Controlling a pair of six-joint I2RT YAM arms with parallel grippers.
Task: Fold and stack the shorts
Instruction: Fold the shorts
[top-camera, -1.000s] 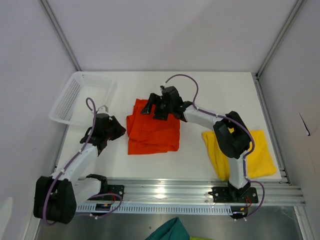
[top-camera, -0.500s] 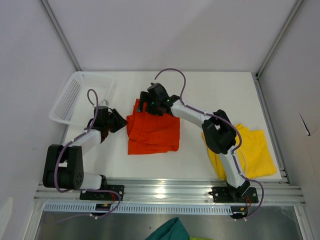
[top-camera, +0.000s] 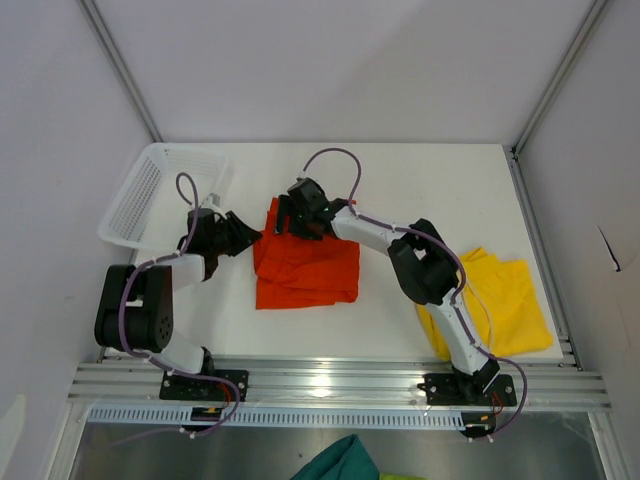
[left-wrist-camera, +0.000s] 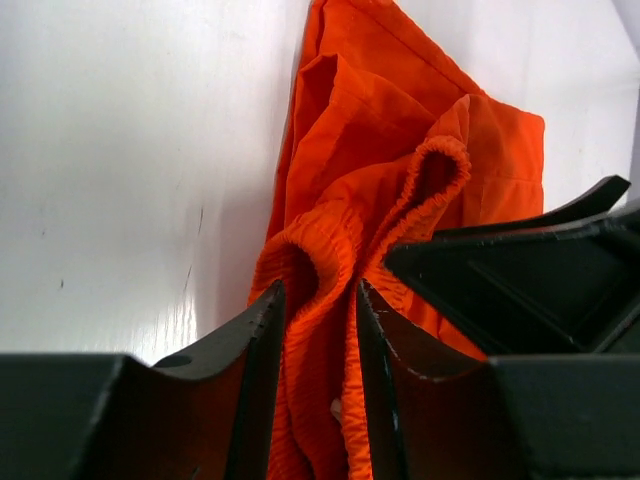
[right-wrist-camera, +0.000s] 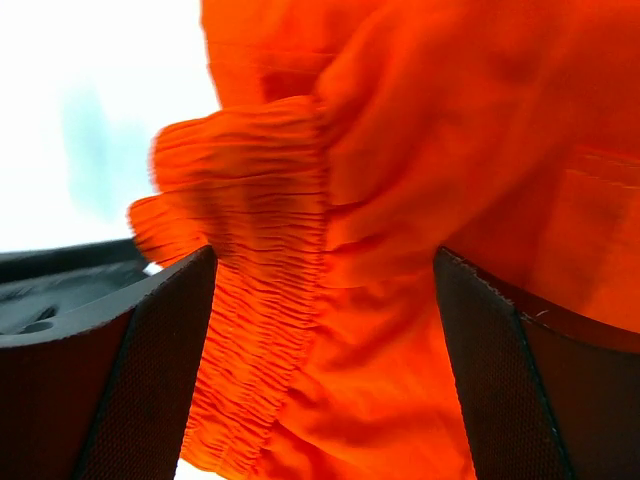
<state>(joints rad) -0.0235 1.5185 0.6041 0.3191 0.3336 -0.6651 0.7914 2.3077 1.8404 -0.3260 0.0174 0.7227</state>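
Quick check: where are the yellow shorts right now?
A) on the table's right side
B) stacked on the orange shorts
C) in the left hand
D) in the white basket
A: the yellow shorts lie on the table at the right, well apart from the orange shorts in the middle.

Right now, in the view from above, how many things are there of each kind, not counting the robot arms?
Shorts: 2 (orange shorts, yellow shorts)
Basket: 1 (white basket)
Other cloth: 1 (teal-green cloth, cut off by the bottom edge of the picture)
Total: 4
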